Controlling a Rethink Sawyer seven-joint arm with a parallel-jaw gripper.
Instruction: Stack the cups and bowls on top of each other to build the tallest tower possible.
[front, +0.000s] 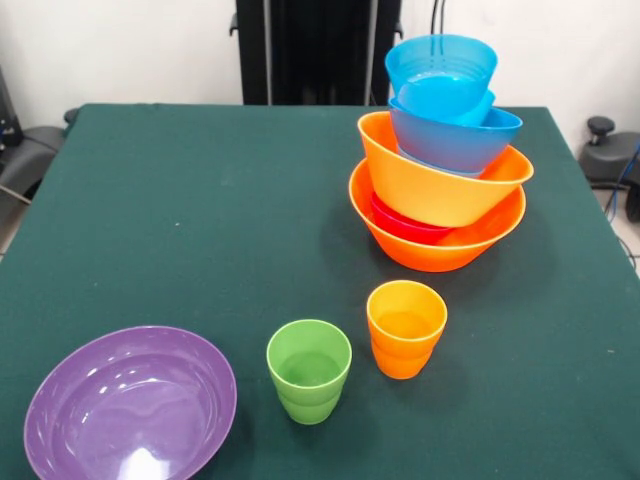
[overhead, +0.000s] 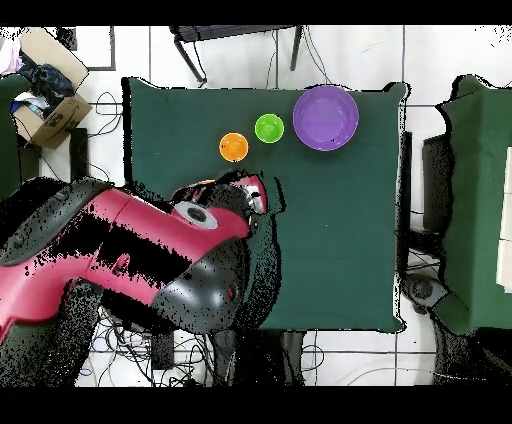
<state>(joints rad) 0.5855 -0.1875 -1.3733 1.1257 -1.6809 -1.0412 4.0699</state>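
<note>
We note the tower (front: 440, 160), a leaning pile of glossy plastic bowls, standing on the dark green cloth-covered table (front: 200, 210) toward its right side in the front view. Its base is a large orange plastic bowl (front: 430, 245); inside that sits a small red bowl (front: 405, 225), of which only a strip of rim and wall shows. On the red one rests a second large orange bowl (front: 440, 185), tilted so that its rim is higher at the left. Above it we see a large blue bowl (front: 455, 135), then a lighter blue bowl (front: 440, 72) at the top, with a sliver of another blue rim (front: 478, 108) between the two. Nearer the camera, apart from the pile, a small orange plastic cup (front: 405, 328) stands upright, and just beside it to the left a small green plastic cup (front: 309, 370), also upright; the two do not touch. At the lower left corner a wide purple plastic bowl (front: 130, 405) sits open side up. In the overhead view we find the red and black robot arm (overhead: 150, 255) lying across the table over the spot where the pile stands, hiding it. We cannot tell whether the gripper is released or clenched.
</note>
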